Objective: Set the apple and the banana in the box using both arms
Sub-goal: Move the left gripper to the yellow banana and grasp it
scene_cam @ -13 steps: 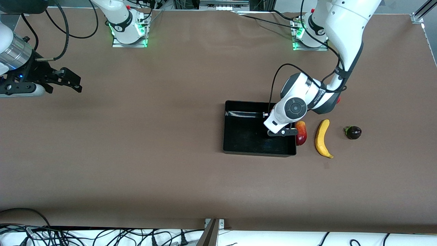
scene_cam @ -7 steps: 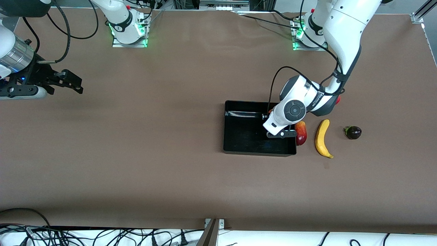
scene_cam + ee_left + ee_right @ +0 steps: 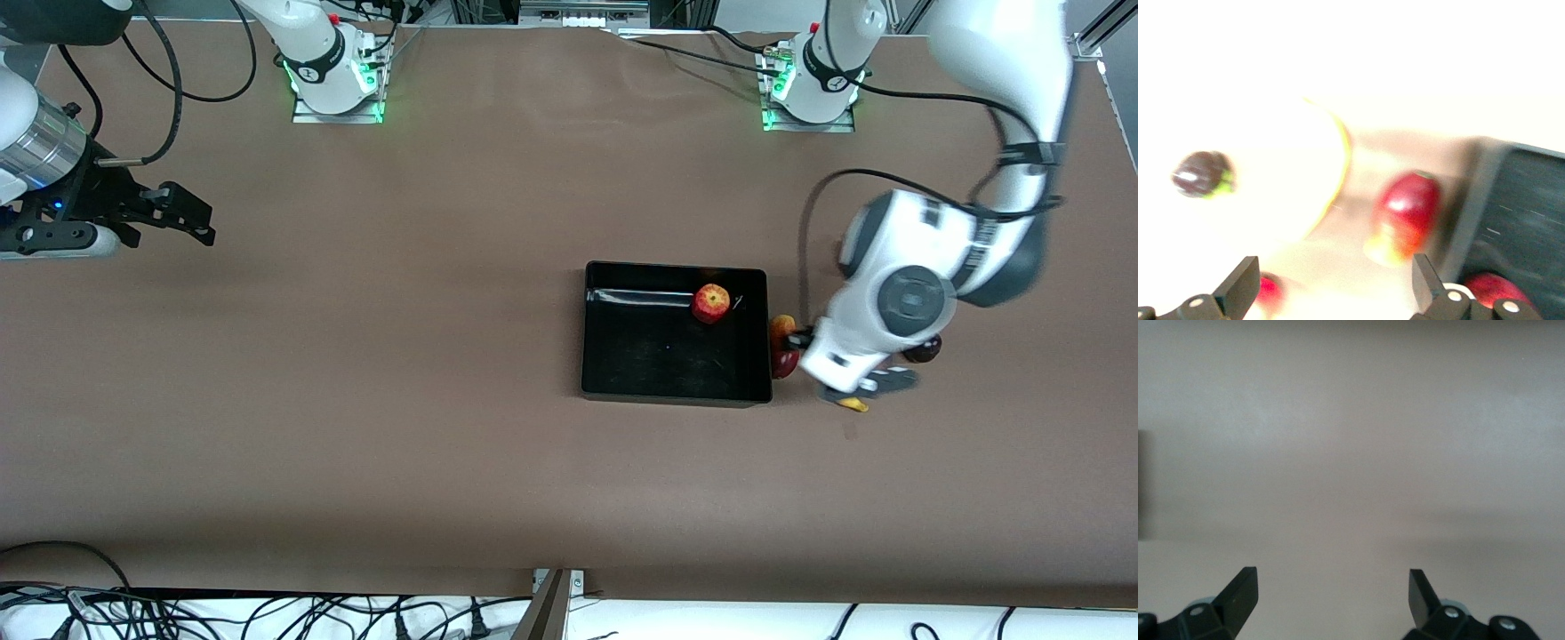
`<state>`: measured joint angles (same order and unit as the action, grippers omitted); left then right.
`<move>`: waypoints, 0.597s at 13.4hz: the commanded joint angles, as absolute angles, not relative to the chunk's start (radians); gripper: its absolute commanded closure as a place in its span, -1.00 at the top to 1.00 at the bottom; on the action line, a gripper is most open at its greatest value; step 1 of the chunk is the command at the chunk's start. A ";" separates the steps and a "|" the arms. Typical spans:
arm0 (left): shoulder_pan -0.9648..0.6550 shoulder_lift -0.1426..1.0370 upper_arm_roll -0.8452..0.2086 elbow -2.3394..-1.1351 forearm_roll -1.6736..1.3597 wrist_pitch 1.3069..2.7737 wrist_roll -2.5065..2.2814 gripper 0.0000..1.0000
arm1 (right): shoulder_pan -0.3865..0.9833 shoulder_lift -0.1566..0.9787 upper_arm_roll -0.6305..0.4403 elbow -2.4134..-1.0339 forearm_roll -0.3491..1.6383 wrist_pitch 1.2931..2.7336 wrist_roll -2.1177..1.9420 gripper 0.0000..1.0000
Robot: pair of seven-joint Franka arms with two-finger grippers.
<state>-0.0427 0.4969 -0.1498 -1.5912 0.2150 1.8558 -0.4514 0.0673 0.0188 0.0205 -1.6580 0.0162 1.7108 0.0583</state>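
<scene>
One of the two fruits looks sorted: the apple (image 3: 711, 303) is sitting in the box (image 3: 622, 388), up in the corner farther from the front camera, toward the left arm's end. So I'd call it about half done, with the banana (image 3: 855, 404) left to go. It's on the table beside the box, toward the left arm's end, and mostly hidden under the left gripper (image 3: 867, 384) in the front view, where only a yellow tip pokes out. The left wrist view shows it washed out, just a curved edge (image 3: 1338, 167), so I can't really pin down its long axis or which way it points. The left gripper (image 3: 1331, 283) hovers over it with fingers spread wide and nothing between them. A mango (image 3: 782, 345) lies between banana and box, right by the box wall, and a dark fruit (image 3: 925, 349) peeks out from under the arm. The right gripper (image 3: 182, 218) waits way off at the right arm's end, fingers (image 3: 1238, 593) apart and empty over bare table.
</scene>
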 commanded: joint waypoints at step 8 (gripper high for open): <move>0.097 0.686 -0.170 -1.644 0.091 2.114 -0.055 1.00 | 0.067 0.063 0.026 -1.632 -0.002 1.782 0.054 1.00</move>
